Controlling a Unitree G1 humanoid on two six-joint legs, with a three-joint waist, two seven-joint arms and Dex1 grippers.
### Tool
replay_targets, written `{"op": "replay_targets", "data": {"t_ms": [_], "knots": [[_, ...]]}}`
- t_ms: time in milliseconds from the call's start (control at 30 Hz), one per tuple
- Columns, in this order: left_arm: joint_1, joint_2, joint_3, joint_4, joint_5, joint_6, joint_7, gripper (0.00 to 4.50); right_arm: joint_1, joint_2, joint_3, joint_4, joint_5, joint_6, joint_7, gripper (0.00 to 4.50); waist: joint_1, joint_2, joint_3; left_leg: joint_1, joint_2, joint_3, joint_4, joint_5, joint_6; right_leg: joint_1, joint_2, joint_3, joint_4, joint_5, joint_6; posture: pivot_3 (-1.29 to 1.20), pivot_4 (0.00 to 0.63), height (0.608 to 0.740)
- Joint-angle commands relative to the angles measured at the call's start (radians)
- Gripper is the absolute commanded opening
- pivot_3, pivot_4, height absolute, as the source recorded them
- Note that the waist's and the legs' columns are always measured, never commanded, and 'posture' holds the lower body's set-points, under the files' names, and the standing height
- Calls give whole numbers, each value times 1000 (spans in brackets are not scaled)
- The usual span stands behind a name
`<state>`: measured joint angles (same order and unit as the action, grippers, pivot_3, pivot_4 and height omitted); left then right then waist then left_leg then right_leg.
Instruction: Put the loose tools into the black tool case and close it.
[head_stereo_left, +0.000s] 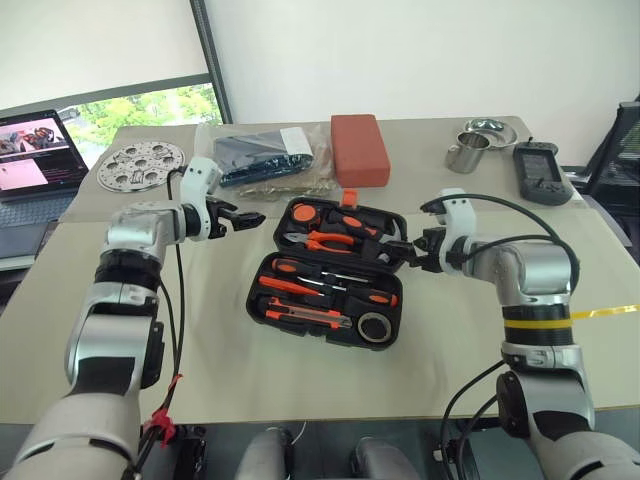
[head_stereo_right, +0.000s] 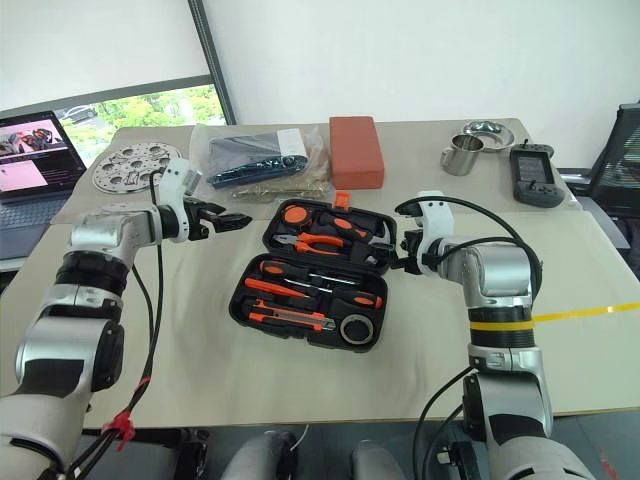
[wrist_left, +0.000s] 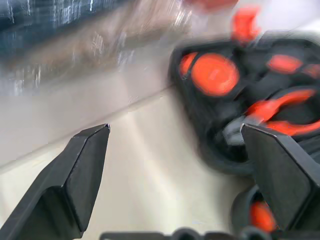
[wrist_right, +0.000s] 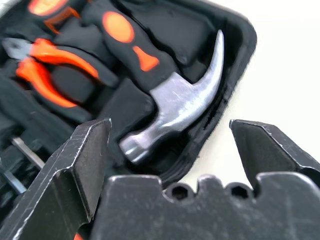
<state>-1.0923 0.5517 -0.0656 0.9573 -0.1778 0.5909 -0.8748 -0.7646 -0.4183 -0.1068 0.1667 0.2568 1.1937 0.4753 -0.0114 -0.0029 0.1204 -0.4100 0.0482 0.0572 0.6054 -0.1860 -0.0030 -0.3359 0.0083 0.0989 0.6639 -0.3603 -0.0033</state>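
The black tool case (head_stereo_left: 253, 292) lies open at the table's centre, its lid half (head_stereo_left: 284, 212) on the far side with an orange latch (head_stereo_left: 348, 197). Orange-and-black tools rest in its recesses: screwdrivers (head_stereo_left: 300, 285), a utility knife (head_stereo_left: 305, 316), a tape roll (head_stereo_left: 373, 326), pliers (head_stereo_left: 330, 240) and a hammer (wrist_right: 175, 100). My left gripper (head_stereo_left: 250, 217) hovers open just left of the lid's far left corner, nothing between its fingers (wrist_left: 85, 165). At the lid's right edge by the hammer head, my right gripper (head_stereo_left: 398, 253) is open and empty.
Behind the case stand a red-brown block (head_stereo_left: 358, 148) and a clear bag (head_stereo_left: 265, 155). A steel cup (head_stereo_left: 466, 152), a steel bowl (head_stereo_left: 488, 128) and a grey handheld device (head_stereo_left: 540, 172) are at the far right. A perforated metal disc (head_stereo_left: 140, 165) and a laptop (head_stereo_left: 35, 150) sit far left.
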Motion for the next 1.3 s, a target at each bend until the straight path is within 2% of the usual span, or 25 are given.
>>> {"op": "replay_targets", "data": {"t_ms": [33,200,500,600,767,867,1000,1300], "knots": [[-78,-22,-9,117,50,-43,-19,4500,-34,-10,1,40,-16,-21,-36,4430,0,0,0,0,0,0,0,0,0,0,0,0,0,0,0,0,150,740],[-145,-78,20,235,73,-65,9,4500,-44,3,-2,71,-4,-19,-55,4430,-1,0,0,-2,0,0,-1,0,0,-1,0,-1,-1,0,0,0,150,740],[-183,-127,58,308,104,-101,76,4500,-65,55,-25,125,4,-40,-98,4430,-10,0,0,1,1,1,-3,3,-5,-1,1,-1,0,0,0,0,150,740],[-192,-134,89,327,98,-94,126,4500,-78,70,-29,161,2,-53,-109,3699,-10,0,0,1,1,1,-3,4,-6,-1,1,-1,0,0,0,0,150,740],[-193,-143,111,337,102,-90,135,4500,-87,73,-25,192,-5,-64,-119,2012,-6,0,0,1,1,1,-3,4,-6,-1,1,-1,0,0,0,0,150,740],[-192,-149,120,340,100,-92,130,4500,-84,73,-15,182,-1,-55,-114,1281,-10,-1,-1,3,1,1,-2,4,-6,0,1,-1,0,0,0,0,150,740],[-192,-152,140,340,94,-89,117,4500,-74,72,-4,137,10,-37,-104,53,-18,-1,-1,4,1,2,-5,4,-7,0,1,-1,0,0,0,0,150,740],[-182,-146,142,339,107,-83,97,4500,-51,55,47,84,23,6,-60,53,-15,-1,-1,4,1,1,-7,6,-10,0,1,-1,0,0,0,0,150,740]]}}
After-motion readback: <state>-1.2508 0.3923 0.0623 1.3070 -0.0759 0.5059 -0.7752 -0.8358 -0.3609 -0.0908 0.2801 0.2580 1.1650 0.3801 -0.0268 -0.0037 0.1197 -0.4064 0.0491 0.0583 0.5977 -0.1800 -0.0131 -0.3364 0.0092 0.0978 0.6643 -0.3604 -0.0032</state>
